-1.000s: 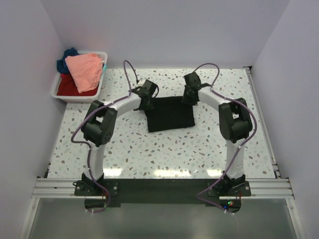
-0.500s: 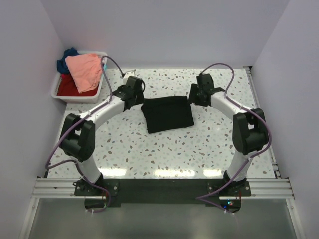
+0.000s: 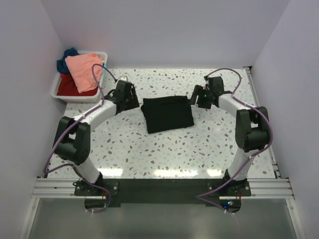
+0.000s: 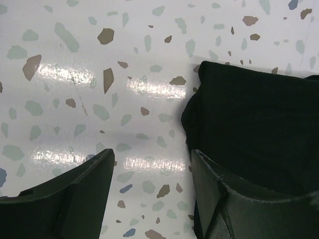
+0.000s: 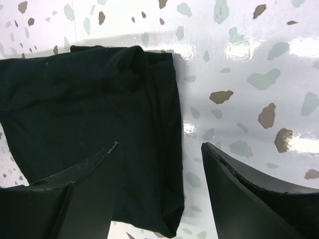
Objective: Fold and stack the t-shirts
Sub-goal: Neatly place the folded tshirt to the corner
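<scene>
Black shirt (image 3: 167, 114): folded into a neat rectangle, lying flat mid-way across the speckled surface (image 3: 149, 149).
Left pincer (image 4: 152, 162): jaws wide apart, holding nothing, just beside the fold's left edge.
Right pincer (image 5: 160, 149): jaws wide apart, empty, above the fold's right edge.
Bin (image 3: 75, 98): far left corner; pink shirt (image 3: 83, 69), red shirt (image 3: 67, 88) and blue shirt (image 3: 63, 62) heaped inside, unfolded.

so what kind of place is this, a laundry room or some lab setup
Most likely a robotics lab cell, not a home: plain walls box in a speckled table, an aluminium rail carries two robot arms, and a white bin holds crumpled t-shirts.
</scene>
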### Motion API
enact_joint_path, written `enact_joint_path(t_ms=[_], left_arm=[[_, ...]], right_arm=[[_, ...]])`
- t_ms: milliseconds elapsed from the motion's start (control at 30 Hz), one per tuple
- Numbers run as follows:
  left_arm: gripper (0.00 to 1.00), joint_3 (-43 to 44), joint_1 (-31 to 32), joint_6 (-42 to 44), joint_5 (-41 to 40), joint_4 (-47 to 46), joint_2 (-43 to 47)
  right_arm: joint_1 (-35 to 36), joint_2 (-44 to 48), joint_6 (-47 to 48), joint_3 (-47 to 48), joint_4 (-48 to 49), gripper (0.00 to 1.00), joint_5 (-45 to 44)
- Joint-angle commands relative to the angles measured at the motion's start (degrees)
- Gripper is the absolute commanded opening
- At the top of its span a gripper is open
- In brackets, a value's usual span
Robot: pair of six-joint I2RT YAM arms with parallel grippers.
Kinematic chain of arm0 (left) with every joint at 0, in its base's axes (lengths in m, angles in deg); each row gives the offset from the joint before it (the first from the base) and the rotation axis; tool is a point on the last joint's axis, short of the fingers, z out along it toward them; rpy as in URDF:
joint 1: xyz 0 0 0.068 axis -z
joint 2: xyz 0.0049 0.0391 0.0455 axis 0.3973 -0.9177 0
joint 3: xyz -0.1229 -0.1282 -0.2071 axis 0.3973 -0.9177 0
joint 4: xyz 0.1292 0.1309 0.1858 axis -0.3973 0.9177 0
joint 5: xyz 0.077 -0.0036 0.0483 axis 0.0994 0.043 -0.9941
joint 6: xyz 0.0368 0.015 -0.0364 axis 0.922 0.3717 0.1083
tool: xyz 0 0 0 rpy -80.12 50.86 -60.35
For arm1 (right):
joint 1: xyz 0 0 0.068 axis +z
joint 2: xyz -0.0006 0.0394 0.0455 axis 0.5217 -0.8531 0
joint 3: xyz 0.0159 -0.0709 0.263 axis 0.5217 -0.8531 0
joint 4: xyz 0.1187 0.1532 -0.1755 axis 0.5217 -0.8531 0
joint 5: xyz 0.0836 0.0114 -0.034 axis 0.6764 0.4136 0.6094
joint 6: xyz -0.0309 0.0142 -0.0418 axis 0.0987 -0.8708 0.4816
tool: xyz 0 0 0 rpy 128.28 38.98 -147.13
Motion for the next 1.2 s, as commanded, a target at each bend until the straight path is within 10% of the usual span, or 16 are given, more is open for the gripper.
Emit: enact_joint_path(t_ms=[0,467,600,867,1067,1167], left_arm=[[0.68,-0.15,-0.43,1.44,3.13,-3.56,1.92],[0.68,1.00,-1.13,1.70,3.48,-4.01,0.42],[0.68,0.91,-1.40,2.05,3.57,-4.36,0.33],[0.68,0.56,-2.01,2.49,4.27,-4.80,0.33],[0.68,0.21,-2.28,2.85,4.54,-4.80,1.12],[0.68,-0.32,-2.45,3.02,4.54,-4.80,1.74]], right_arm=[[-0.33,-3.70,1.97,0.56,3.03,0.68,9.01],[-0.60,-9.34,5.23,-3.13,4.18,0.61,17.02],[-0.42,-9.43,6.37,-5.06,3.39,0.38,18.08],[-0.16,-10.74,7.34,-4.63,1.37,0.35,22.99],[0.81,-11.36,7.60,-1.37,-1.35,0.00,23.44],[0.98,-9.79,7.25,-0.23,-1.97,0.00,21.07]])
